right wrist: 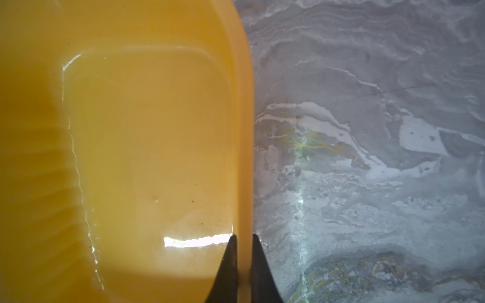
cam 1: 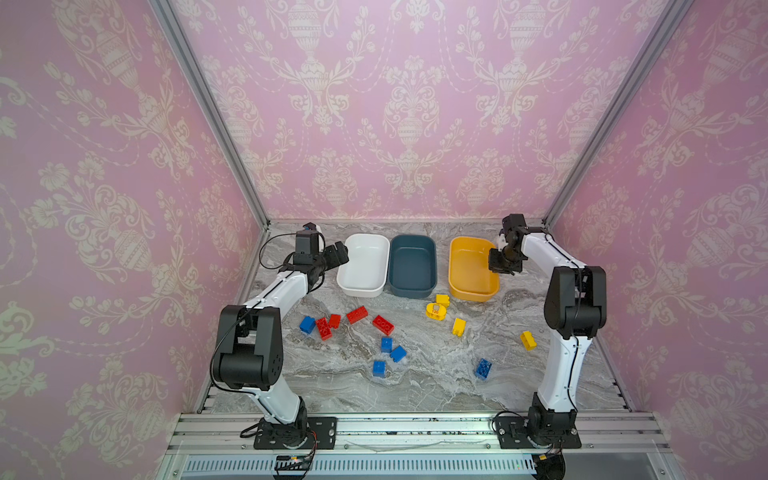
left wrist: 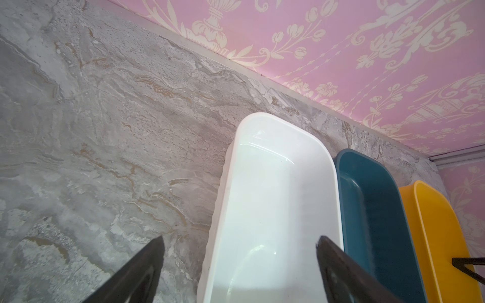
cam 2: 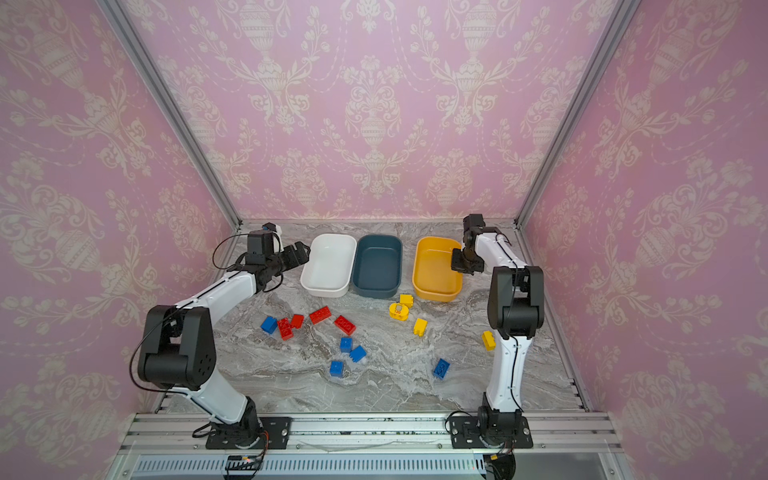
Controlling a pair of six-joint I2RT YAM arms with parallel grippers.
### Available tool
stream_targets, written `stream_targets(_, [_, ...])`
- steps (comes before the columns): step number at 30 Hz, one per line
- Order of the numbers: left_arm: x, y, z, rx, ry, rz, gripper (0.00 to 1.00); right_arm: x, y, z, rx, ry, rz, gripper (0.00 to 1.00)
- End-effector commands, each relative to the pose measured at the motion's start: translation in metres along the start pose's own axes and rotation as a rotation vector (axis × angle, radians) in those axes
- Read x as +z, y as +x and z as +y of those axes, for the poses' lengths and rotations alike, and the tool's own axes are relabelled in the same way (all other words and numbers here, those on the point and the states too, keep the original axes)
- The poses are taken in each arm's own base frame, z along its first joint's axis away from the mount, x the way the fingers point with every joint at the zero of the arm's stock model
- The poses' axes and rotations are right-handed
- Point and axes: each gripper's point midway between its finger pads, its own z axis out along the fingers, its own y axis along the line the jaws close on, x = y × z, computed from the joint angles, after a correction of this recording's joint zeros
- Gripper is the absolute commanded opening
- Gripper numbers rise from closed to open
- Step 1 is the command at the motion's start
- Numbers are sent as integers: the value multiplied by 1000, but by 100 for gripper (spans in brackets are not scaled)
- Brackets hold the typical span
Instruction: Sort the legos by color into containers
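Three empty containers stand in a row at the back: white (cam 1: 361,266), teal (cam 1: 411,266), yellow (cam 1: 469,266). Red legos (cam 1: 357,314), blue legos (cam 1: 386,344) and yellow legos (cam 1: 458,326), one rounded with a sticker (cam 1: 436,311), lie scattered on the table in front of them. My left gripper (cam 1: 338,253) hangs open and empty at the white container's (left wrist: 275,183) left edge. My right gripper (right wrist: 244,238) is shut on the right rim of the yellow container (right wrist: 144,131), one finger inside and one outside.
The marble table (cam 1: 436,386) is walled in pink on three sides, with metal posts at the back corners. A lone blue lego (cam 1: 483,368) and a lone yellow one (cam 1: 528,340) lie near my right arm. An aluminium rail (cam 1: 415,424) runs along the front.
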Motion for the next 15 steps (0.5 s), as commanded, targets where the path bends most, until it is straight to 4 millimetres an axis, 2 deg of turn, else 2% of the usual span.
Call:
stream_targets(1, [-10, -6, 1, -5, -5, -21, 93, 12, 10, 14, -76, -15, 55, 0])
stream_targets(10, [-11, -7, 2, -4, -8, -24, 93, 15, 5, 36, -128, -21, 60, 0])
stream_targets(15, [-12, -6, 3, -8, -10, -26, 93, 16, 5, 41, -136, -21, 66, 0])
